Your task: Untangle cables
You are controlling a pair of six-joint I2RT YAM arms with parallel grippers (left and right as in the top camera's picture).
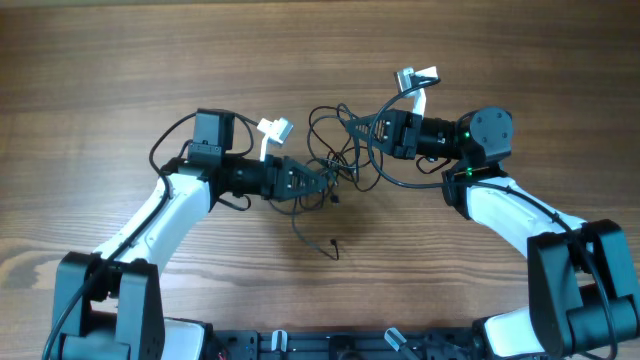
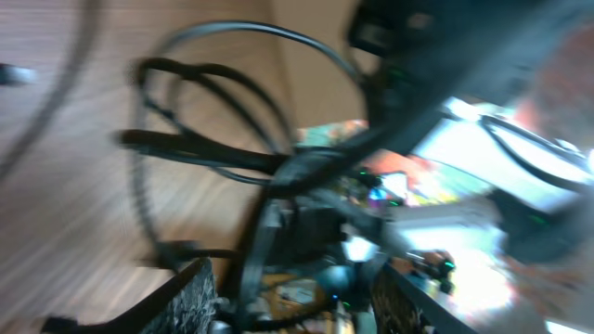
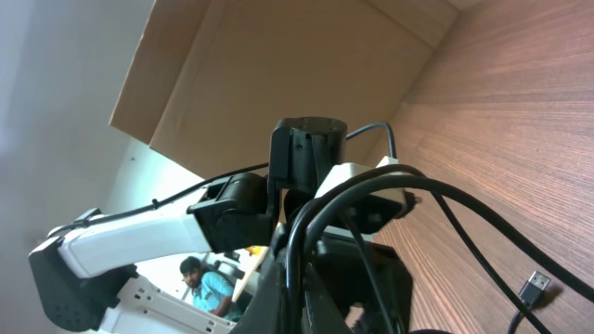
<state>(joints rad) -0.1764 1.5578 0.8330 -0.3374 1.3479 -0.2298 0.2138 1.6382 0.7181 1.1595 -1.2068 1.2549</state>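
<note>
The cables (image 1: pixel 335 150) are a loose tangle of thin black loops at the table's middle, between my two grippers. One strand trails down to a small plug (image 1: pixel 335 248). My left gripper (image 1: pixel 318 185) reaches into the tangle from the left. In the blurred left wrist view its jaws (image 2: pixel 297 301) stand apart and open, with a cable strand (image 2: pixel 260 260) running between them. My right gripper (image 1: pixel 372 128) comes in from the right. In the right wrist view it (image 3: pixel 297 297) is shut on a black cable loop (image 3: pixel 306 232) that arches up from the fingers.
The wooden table (image 1: pixel 120 60) stretches all around. A flat plug end (image 3: pixel 536 286) lies on the wood at the right of the right wrist view. Beyond the table edge are the left arm (image 3: pixel 139 232), a cardboard panel (image 3: pixel 278 74) and a person (image 3: pixel 209 283).
</note>
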